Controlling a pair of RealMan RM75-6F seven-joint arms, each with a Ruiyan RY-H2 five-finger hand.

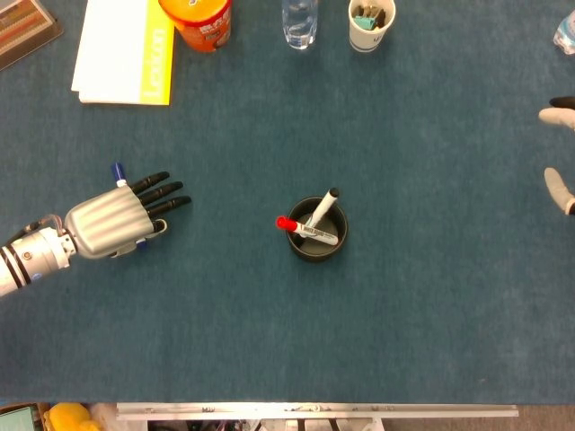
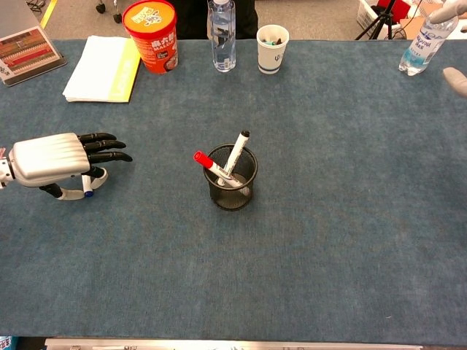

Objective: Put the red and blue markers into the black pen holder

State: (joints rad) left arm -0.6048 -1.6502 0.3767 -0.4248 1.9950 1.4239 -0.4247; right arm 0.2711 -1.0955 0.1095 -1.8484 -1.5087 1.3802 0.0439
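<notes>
1. Far left, the left robot hand rests on the blue counter, palm down, dark fingers stretched toward the middle.
2. That hand holds the blue marker: from the head view its blue cap pokes out behind the knuckles, and from the chest view its lower end shows under the palm, pinched against the thumb. It appears to be resting on the counter, though the contact is too small to judge firmly.
3. At the back left lie a white and yellow booklet and an orange tub, well apart from the work.
4. In the middle stands the black pen holder, a mesh cup. The red marker already leans inside it, red cap over the left rim, beside a black-capped marker that sticks up.
5. Behind it are a clear bottle and a paper cup.
6. At the far right edge the right robot hand is barely in frame; its pale fingers are spread with nothing visible between them.
7. By my reading, half the job is done: red is in. Left to do: carry the blue marker across to the holder and drop it in.
</notes>
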